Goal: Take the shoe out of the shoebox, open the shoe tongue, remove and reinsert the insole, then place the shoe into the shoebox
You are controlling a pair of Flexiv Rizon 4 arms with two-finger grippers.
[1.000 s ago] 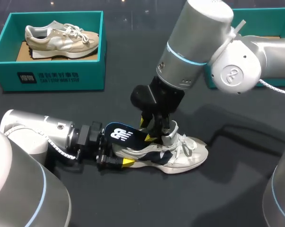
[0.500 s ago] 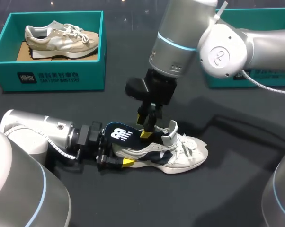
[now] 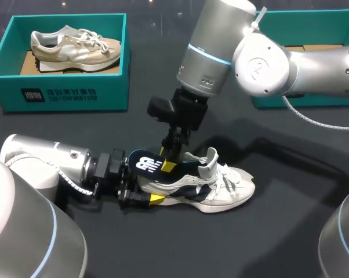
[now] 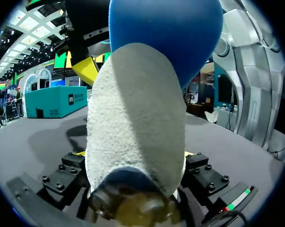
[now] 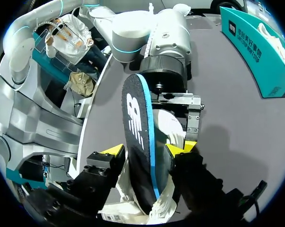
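Observation:
A white and navy shoe point(image 3: 221, 188) lies on its sole on the dark table, toe to the right. My left gripper point(image 3: 141, 191) is shut on its heel point(image 4: 138, 118) from the left. A dark blue insole point(image 3: 146, 164) with a white logo sticks up and back out of the shoe opening. My right gripper point(image 3: 168, 161) comes down from above and is part open around the insole point(image 5: 135, 123), one yellow tip on each side. The raised tongue point(image 3: 209, 162) stands just right of it. The shoe's white collar point(image 5: 173, 135) shows beside the right fingertip.
A teal shoebox point(image 3: 64, 92) at the back left holds a beige shoe point(image 3: 73, 47). A second teal shoebox point(image 3: 325, 26) stands at the back right, partly behind my right arm. Bare table lies in front of the shoe and to its right.
My right gripper has shifted left along the insole, from beside the tongue toward the heel end, staying part open. The shoe and left gripper have stayed put.

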